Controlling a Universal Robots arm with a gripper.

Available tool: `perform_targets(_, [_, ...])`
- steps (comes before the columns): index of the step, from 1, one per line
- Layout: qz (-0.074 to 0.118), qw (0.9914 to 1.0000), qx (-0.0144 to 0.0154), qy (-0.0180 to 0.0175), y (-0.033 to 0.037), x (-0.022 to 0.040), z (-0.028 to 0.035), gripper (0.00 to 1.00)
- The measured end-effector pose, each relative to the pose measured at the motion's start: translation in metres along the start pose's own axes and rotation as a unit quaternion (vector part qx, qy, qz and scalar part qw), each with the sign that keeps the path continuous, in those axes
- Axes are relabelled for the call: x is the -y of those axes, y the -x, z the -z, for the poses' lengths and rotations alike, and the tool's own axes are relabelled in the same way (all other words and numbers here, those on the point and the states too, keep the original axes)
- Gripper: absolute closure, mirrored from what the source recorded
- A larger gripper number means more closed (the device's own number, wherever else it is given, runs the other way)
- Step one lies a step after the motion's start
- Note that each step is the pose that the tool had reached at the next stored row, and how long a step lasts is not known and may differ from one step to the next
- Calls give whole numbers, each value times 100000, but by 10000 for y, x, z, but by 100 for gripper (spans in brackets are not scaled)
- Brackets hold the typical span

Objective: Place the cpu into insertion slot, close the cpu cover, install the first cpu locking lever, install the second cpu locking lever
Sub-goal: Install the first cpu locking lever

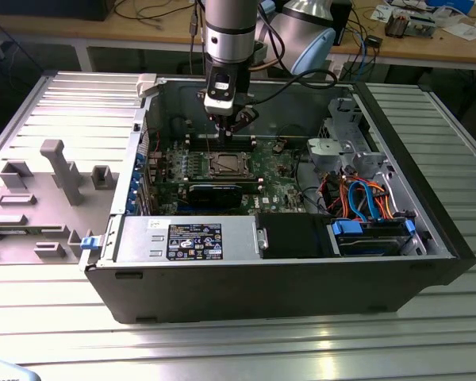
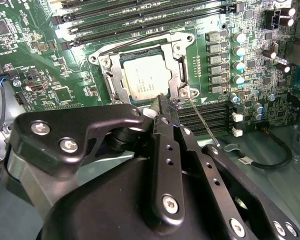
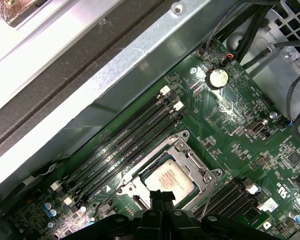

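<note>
Item: the small flat square cpu with a dull silver-grey metal top sits in the square, silver-rimmed insertion slot on the green circuit board. The board is inside an open black computer case standing on the slatted metal surface.

The cpu lies flat, metal top up, its edges parallel to the long black memory slots. Being square, it has no long axis.

The thin silver cpu cover, a frame plate with a square window, appears to lie down around the chip, which would keep it seated.

A thin steel locking lever runs from the socket corner, its long axis slanting away across the shorter memory slots. It is judged not yet latched.

The black claw hangs from the arm over that corner, tips drawn together just beside the lever's root (whether they touch it cannot be told). Nothing is seen between them.
</note>
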State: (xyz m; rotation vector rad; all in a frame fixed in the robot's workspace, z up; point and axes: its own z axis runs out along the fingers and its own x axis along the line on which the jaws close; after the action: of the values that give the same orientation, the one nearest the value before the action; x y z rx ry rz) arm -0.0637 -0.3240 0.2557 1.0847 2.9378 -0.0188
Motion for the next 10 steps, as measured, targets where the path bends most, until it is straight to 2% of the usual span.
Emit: perform_targets(10, [231, 100000, 1, 7, 0, 0, 0, 89])
